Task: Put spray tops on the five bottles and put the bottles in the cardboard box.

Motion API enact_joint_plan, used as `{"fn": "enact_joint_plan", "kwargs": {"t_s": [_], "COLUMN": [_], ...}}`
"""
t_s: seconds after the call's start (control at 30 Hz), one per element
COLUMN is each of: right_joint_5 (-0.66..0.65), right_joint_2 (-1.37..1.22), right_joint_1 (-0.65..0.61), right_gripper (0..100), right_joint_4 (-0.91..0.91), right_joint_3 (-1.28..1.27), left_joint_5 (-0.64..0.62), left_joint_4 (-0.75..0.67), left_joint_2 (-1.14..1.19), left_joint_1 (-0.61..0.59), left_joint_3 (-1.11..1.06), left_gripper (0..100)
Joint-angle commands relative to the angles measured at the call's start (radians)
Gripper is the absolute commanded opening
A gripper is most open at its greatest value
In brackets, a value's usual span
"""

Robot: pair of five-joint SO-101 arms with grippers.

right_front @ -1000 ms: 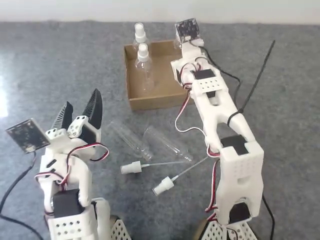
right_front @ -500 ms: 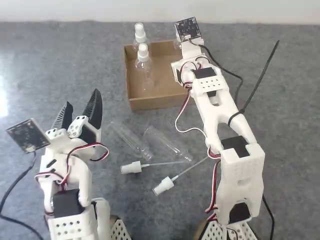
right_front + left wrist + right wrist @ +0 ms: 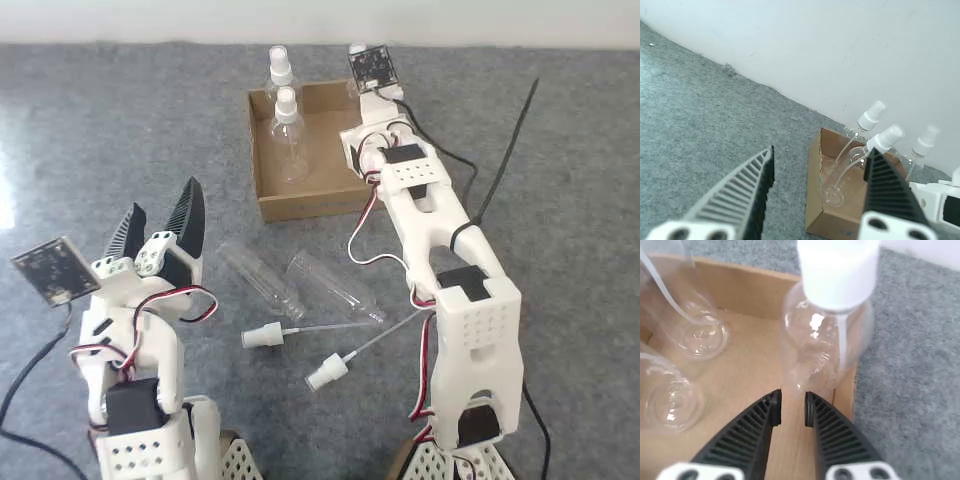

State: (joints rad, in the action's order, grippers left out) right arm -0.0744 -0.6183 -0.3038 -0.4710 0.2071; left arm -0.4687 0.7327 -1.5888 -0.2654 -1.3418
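Observation:
The cardboard box stands at the far middle of the table. Two capped bottles stand in it, and the left wrist view shows a third capped bottle at its far right corner. That bottle stands just beyond my right gripper, whose fingers are almost together with nothing between them. Two uncapped bottles lie in mid-table, with two loose spray tops in front of them. My left gripper is held open above the near left of the table, well away from all of these.
The right arm stretches from the near right edge up to the box's right side, its cables hanging beside the lying bottles. A black cable tie sticks up from it. The grey mat is bare left of the box.
The right arm has shifted slightly to the left at the box's far right corner. The left arm and the loose parts have stayed where they were.

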Motion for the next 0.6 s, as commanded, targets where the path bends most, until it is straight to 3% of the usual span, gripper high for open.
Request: {"fn": "enact_joint_plan", "kwargs": {"t_s": [0.0,0.57], "right_joint_5": [-0.066,-0.104], "right_joint_2": [0.008,-0.068], "right_joint_1": [-0.005,-0.002], "right_gripper": [4.4,4.4], "right_joint_4": [0.054,0.174], "right_joint_3": [0.015,0.015], "left_joint_5": [0.008,0.008], "left_joint_4": [-0.029,-0.029], "left_joint_2": [-0.018,-0.018], "left_joint_1": [0.003,0.003], "left_joint_3": [0.053,0.053], "left_gripper": [27,27]}}
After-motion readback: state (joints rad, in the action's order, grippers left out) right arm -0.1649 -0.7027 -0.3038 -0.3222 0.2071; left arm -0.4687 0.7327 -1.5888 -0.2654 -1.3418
